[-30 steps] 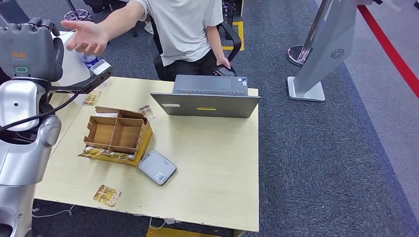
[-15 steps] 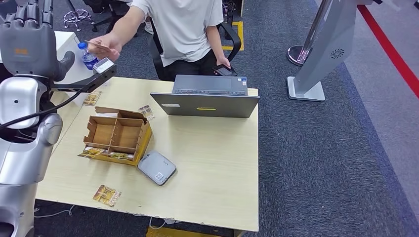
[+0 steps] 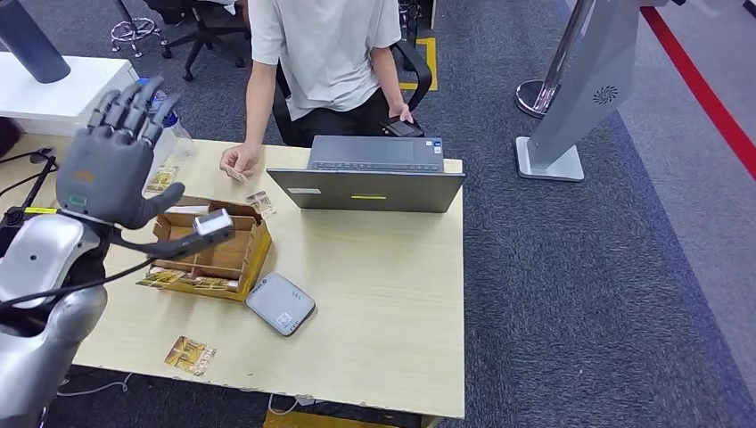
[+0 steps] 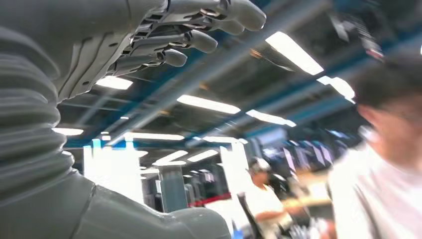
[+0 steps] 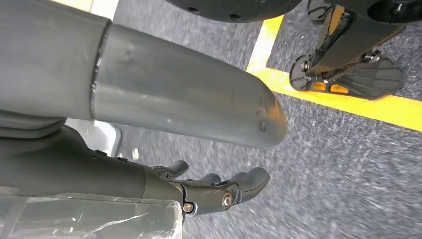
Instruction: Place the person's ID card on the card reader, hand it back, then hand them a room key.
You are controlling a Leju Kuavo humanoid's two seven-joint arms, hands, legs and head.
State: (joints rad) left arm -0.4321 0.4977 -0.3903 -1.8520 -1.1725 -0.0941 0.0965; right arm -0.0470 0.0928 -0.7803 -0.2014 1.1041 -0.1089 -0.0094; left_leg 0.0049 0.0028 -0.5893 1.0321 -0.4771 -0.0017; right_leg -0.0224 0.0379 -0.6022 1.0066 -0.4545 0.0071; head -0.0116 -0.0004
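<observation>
Half a second ago the person was holding a thin card up in the air, close to the robot's raised left hand. Now the person's hand (image 3: 239,162) is down at the far edge of the pale wooden table (image 3: 383,294), beside the open dark grey laptop (image 3: 370,178). The fingers are closed on something small, probably that card, but it is too small to be sure. I judge from this that one hand-over is finished. I cannot tell if it was the ID card or the room key.

The grey left hand (image 3: 107,174) has also come lower and is now above the near left part of the table, to the left of the open brown cardboard box with compartments (image 3: 214,245). Its palm is flat, the fingers (image 4: 199,30) are straight and spread apart, and it holds nothing.

The flat grey card reader with rounded corners (image 3: 281,303) lies just beside the box, and no card is on it. Three small gold-patterned cards lie loose on the table; one (image 3: 190,354) is near the front edge.

The right hand (image 5: 219,191) hangs over the carpet with fingers bent; it holds nothing.
</observation>
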